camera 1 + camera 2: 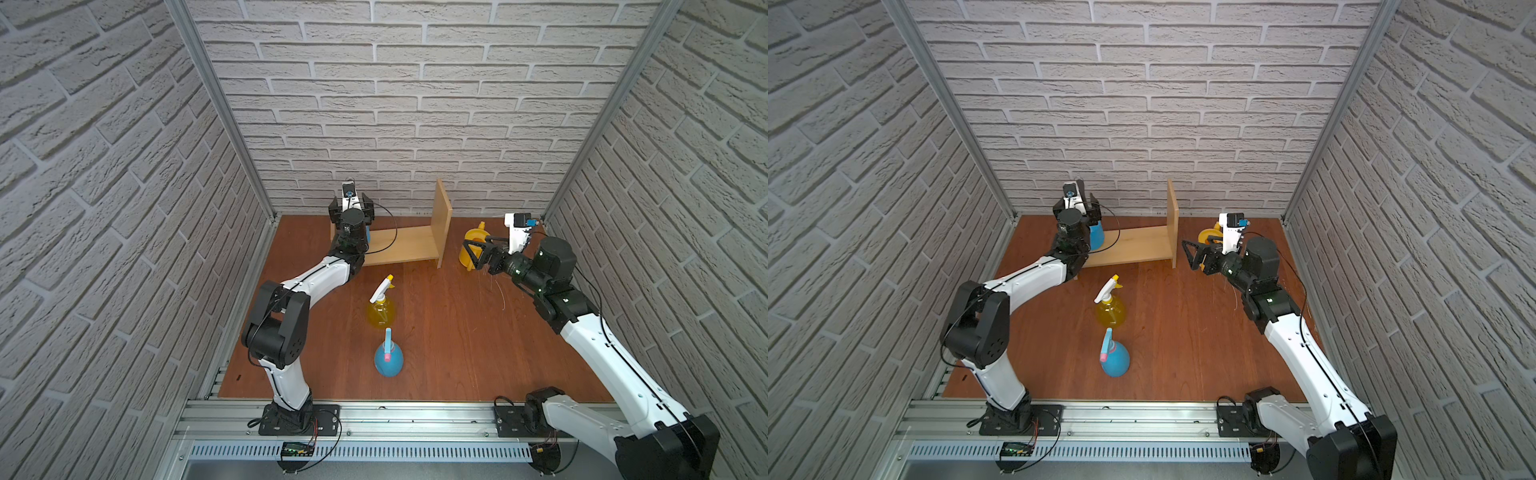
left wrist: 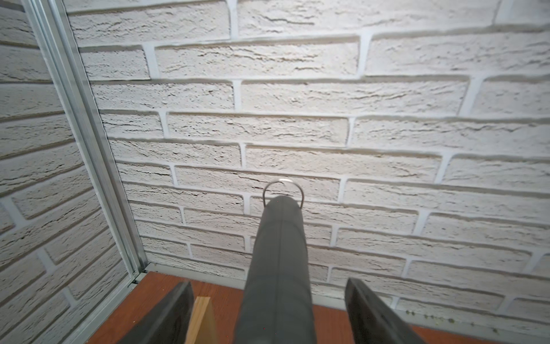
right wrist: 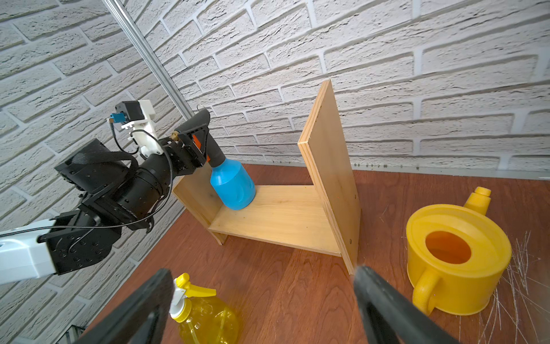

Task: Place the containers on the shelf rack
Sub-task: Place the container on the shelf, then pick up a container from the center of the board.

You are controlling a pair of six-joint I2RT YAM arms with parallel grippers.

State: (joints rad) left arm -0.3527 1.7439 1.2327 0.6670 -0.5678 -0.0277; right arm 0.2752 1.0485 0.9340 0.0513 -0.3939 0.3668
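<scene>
The blue pump sprayer (image 3: pixel 232 184) stands on the shelf rack (image 3: pixel 282 217) board, at the end by the shorter side panel. My left gripper (image 2: pixel 268 284) is open around its black handle (image 2: pixel 278 268), with a gap on each side. The yellow trigger bottle (image 1: pixel 381 309) and the blue-pink teardrop bottle (image 1: pixel 388 359) stand on the table in front of the rack (image 1: pixel 409 245). The yellow watering can (image 3: pixel 458 262) sits right of the taller panel. My right gripper (image 1: pixel 469 255) hangs open and empty just in front of the can (image 1: pixel 471 245).
White brick walls with aluminium corner posts (image 1: pixel 232 137) close in the wooden table (image 1: pixel 457 353) at the back and both sides. Thin pale strands (image 3: pixel 518 268) lie on the table by the watering can. A metal rail (image 1: pixel 415 419) runs along the front edge.
</scene>
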